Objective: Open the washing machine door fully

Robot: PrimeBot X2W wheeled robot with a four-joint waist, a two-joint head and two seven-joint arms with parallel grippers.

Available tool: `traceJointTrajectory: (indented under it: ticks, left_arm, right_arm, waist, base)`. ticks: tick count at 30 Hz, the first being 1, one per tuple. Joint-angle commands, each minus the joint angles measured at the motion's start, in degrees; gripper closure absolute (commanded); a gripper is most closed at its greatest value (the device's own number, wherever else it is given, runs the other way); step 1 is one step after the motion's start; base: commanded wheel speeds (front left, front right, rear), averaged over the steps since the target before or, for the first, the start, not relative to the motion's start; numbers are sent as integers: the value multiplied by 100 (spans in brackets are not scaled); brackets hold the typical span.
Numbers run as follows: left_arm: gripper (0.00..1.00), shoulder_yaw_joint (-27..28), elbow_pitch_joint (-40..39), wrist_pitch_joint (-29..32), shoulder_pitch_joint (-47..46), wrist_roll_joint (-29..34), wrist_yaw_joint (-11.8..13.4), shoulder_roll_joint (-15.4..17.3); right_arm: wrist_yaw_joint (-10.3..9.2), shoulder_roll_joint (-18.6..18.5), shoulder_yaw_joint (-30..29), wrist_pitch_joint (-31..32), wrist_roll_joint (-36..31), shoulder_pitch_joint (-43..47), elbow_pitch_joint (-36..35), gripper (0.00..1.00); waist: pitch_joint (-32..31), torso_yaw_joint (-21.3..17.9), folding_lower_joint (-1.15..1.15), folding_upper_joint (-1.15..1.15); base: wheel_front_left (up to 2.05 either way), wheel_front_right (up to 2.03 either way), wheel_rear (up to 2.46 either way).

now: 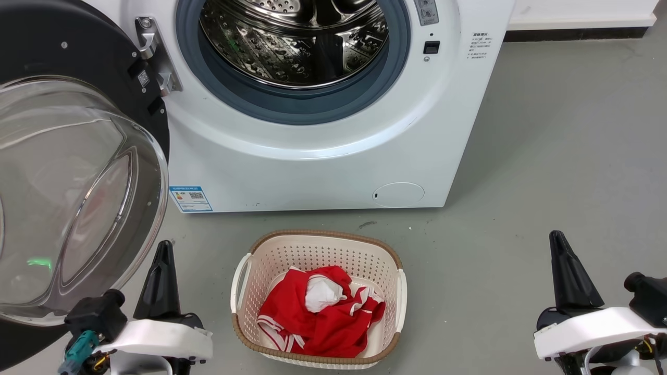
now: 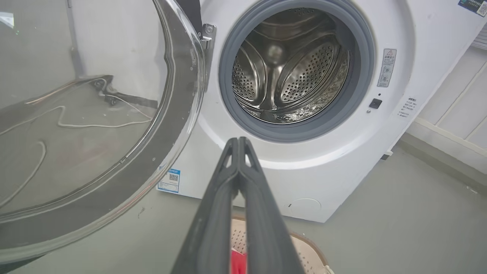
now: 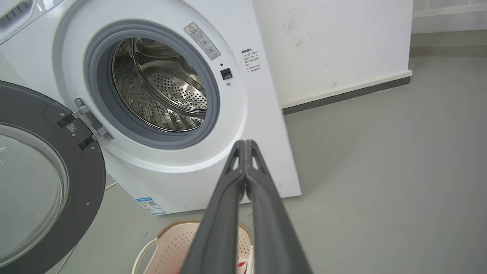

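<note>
The washing machine door [image 1: 78, 172] is swung wide open to the left on its hinge [image 1: 153, 57], its black rim and bulging clear glass bowl facing me. The door [image 2: 87, 125] also shows at the left of the left wrist view, and the door [image 3: 42, 182] at the left of the right wrist view. The steel drum [image 1: 294, 39] is exposed inside its grey rubber ring. My left gripper [image 1: 162, 247] sits low at the lower left, shut and empty, just right of the door's lower edge. My right gripper [image 1: 556, 237] rests at the lower right, shut and empty.
A cream laundry basket [image 1: 318, 245] with red and white clothes [image 1: 320, 312] stands on the grey floor in front of the white machine [image 1: 323, 166]. A small round white flap [image 1: 398, 194] is at the machine's lower right. Open floor lies to the right.
</note>
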Motion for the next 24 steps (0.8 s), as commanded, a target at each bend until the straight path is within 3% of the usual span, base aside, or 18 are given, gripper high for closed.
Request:
traceJointTrajectory:
  ticks: [1,24]
  left_arm:
    - [100,25,-55,34,-131,-220,-28,19]
    - [100,72,222,545,-247,-2425,-115,-10]
  right_arm:
    - [0,-54,10,36,242,-150,-50,100]
    - [-1,-134,25,308,2467,-308,321,100]
  waist:
    - [-4,1,0,0]
    - [-94,30,0,0]
  base:
    - [0,0,0]
    - [0,0,0]
